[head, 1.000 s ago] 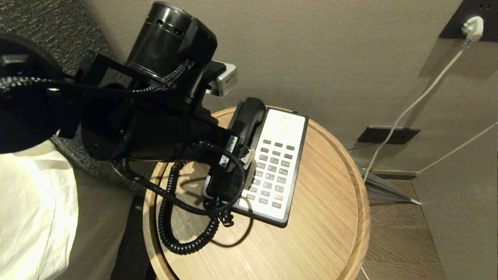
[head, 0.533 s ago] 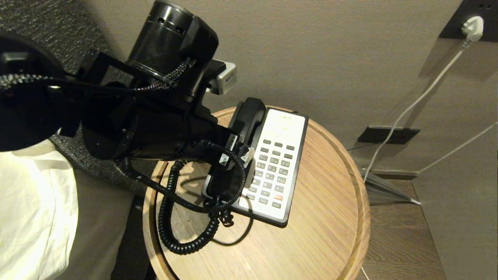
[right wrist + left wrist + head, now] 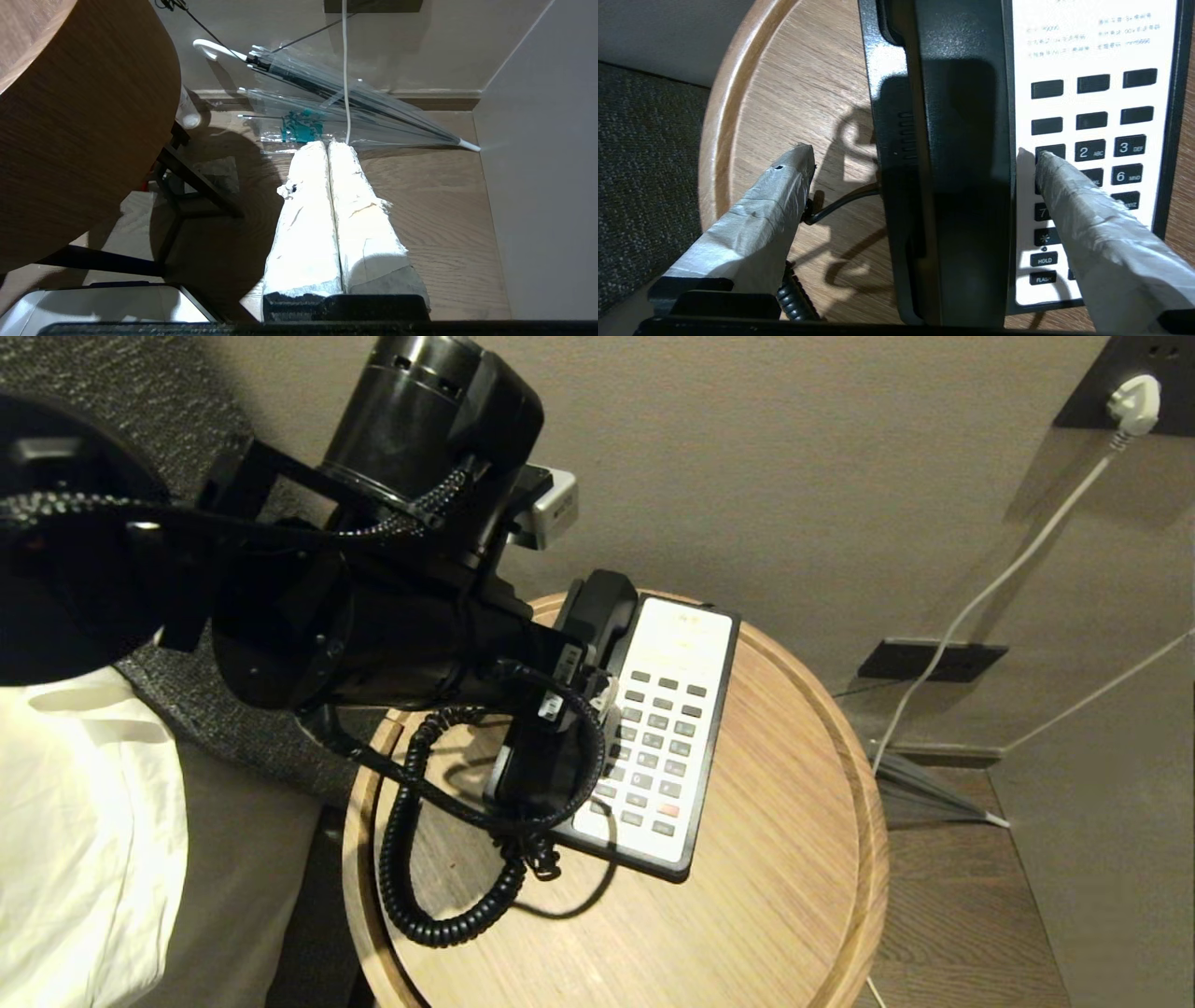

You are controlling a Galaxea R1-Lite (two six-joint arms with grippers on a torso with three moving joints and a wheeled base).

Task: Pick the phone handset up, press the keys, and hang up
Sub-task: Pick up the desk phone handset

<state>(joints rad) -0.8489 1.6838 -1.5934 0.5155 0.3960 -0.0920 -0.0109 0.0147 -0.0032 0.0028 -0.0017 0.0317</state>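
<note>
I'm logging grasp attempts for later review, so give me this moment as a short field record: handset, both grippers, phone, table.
handset: phone handset lying in its cradle on the phone base, not lifted
left gripper: left gripper open, fingers straddling the handset, one over the table, one over the keypad
right gripper: right gripper shut, parked low beside the table, above the floor
cord: coiled cord looped on the table
table: round wooden table

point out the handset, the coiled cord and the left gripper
phone handset point(image 3: 962, 154), left wrist view, middle of its black back
coiled cord point(image 3: 411, 896), head view, loop lying on the table
left gripper point(image 3: 920, 161), left wrist view, midway between its taped fingertips
</note>
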